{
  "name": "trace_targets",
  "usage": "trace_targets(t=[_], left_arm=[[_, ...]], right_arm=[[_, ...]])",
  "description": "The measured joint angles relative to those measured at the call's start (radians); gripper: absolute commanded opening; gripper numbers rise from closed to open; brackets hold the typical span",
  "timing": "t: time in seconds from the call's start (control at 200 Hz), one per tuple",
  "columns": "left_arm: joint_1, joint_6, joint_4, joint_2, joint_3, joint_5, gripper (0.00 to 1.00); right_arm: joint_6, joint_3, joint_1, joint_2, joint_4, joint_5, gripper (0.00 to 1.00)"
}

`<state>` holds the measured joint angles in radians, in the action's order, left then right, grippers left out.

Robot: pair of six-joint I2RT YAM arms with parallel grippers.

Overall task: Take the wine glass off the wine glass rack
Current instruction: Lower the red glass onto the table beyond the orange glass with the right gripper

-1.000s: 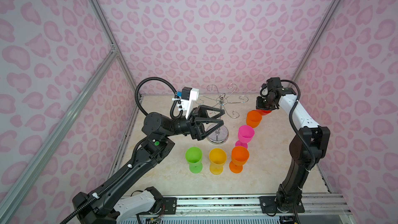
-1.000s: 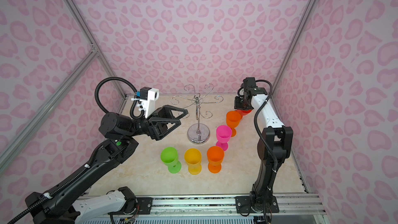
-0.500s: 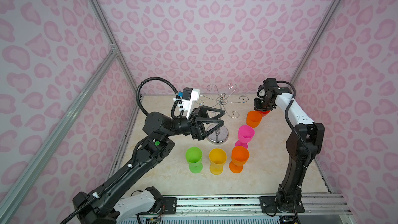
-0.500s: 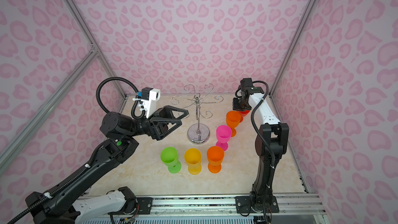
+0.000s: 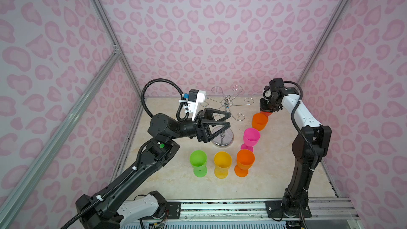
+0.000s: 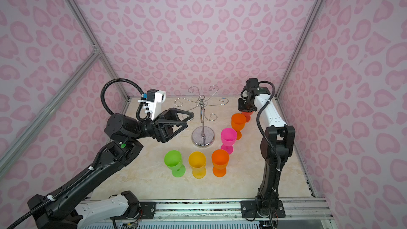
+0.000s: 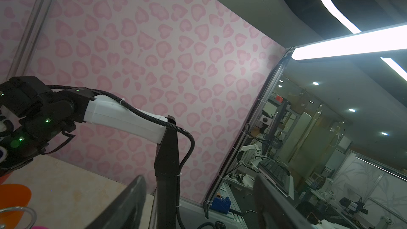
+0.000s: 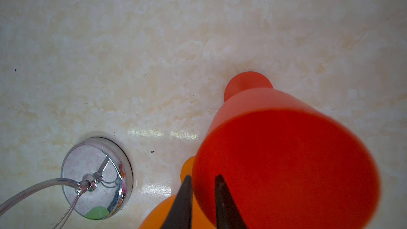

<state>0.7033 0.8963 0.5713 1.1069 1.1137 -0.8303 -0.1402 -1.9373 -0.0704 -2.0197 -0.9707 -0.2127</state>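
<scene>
Left gripper (image 6: 189, 119) gapes empty beside chrome wire rack (image 6: 203, 138); right gripper's (image 8: 201, 179) slightly parted jaws straddle red plastic goblet's (image 8: 286, 161) rim.

Left side: left arm (image 5: 141, 168) rises from the front rail, its last link level and aimed toward the middle. The left gripper (image 5: 230, 120) lies on its side, jaws spread wide. Right side: right arm (image 5: 305, 157) stands upright, top link slanting back and inward, wrist bent down. The right gripper (image 5: 267, 109) points downward, fingers (image 8: 182, 203) a narrow slit apart.
</scene>
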Motion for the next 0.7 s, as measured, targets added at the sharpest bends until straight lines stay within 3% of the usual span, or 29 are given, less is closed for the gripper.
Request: trace_targets(t=[0.7], left_arm=[[0.0, 0.001, 0.001, 0.007, -0.002, 0.0, 0.78]], right_arm=[[-0.008, -0.047, -0.001, 0.021, -0.022, 0.012, 0.25]])
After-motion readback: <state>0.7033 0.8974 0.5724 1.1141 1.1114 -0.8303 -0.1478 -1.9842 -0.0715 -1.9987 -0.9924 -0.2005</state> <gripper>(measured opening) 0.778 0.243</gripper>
